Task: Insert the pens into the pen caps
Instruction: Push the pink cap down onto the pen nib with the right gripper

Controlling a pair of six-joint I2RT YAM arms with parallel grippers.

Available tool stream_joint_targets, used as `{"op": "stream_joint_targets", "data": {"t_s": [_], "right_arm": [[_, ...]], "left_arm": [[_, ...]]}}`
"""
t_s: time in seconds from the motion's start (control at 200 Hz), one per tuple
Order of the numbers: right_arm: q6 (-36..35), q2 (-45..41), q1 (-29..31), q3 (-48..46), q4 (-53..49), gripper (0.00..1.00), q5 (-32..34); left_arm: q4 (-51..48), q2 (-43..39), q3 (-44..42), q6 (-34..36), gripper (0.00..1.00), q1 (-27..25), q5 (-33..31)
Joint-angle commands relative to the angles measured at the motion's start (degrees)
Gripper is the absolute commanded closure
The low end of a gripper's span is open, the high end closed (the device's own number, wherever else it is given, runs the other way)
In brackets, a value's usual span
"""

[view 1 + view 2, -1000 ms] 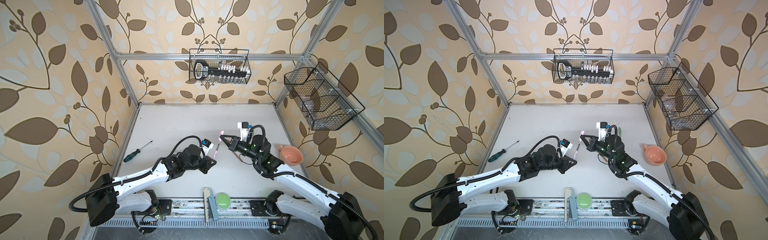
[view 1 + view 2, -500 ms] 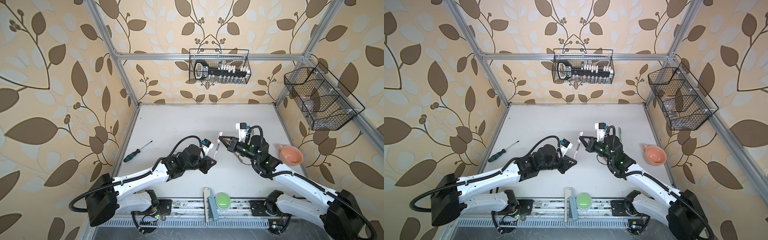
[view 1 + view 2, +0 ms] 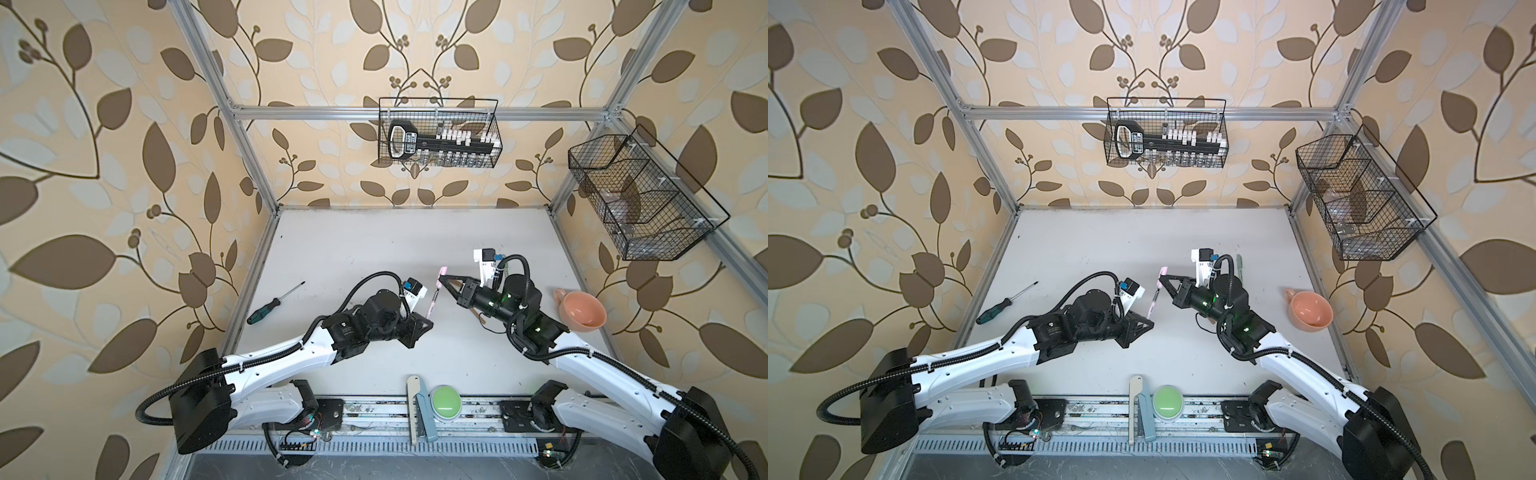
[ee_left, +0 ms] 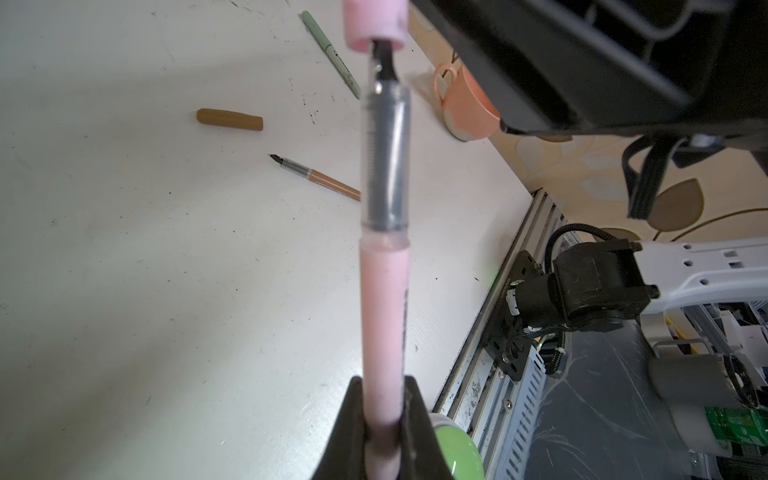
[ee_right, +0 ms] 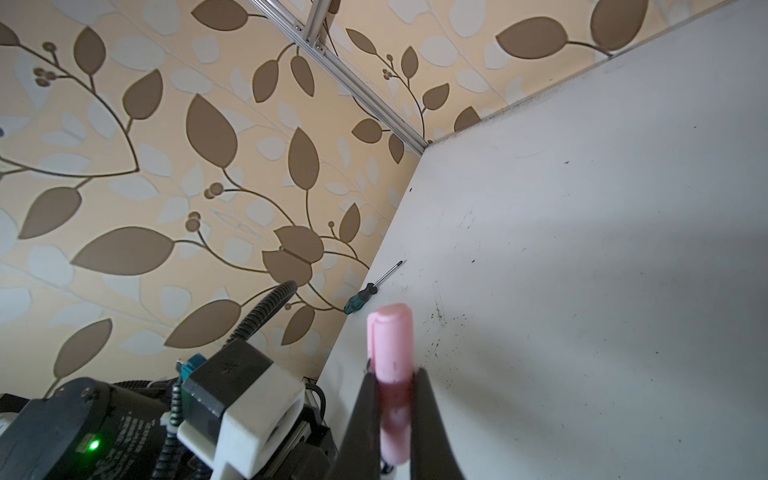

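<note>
Capping of the pink pen (image 4: 382, 311) is the step in hand, and it has reached the point of entry. Your left gripper (image 4: 383, 386) is clamped tight on the rear of the barrel. Your right gripper (image 5: 395, 374) is clamped just as tight across the pink cap (image 5: 390, 349). Both pieces hang in the air above the worktop (image 4: 166, 249), between the two arms.

In the left wrist view the dark tip sits just inside the cap's mouth, and the clear section behind it is fully bare. The pen's long axis runs from the left gripper toward the back wall, tip leading, and leans a little to the right in both top views. The cap's open end faces the tip, nearly in line.

Your next move, I judge, is a straight push along that shared axis until the cap covers the clear section, letting neither piece tilt. On the worktop the brown pen (image 4: 316, 178) and brown cap (image 4: 229, 119) lie apart, not yet joined.
</note>
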Motion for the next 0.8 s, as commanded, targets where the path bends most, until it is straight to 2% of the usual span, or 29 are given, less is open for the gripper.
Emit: {"op": "stream_joint_targets", "data": {"t_s": [0.0, 0.3, 0.8], "right_arm": [[0.42, -0.73, 0.39, -1.73, -0.36, 0.98, -0.02], [1.96, 1.46, 2.91, -2.04, 3.85, 0.98, 1.03], [0.88, -1.90, 3.05, -3.26, -0.25, 0.98, 2.11]], "left_arm": [[1.44, -2.08, -0.15, 1.99, 0.97, -0.47, -1.26], [1.72, -1.29, 0.42, 2.15, 0.97, -0.47, -0.95], [2.15, -5.60, -1.36, 2.14, 0.98, -0.47, -4.64]]}}
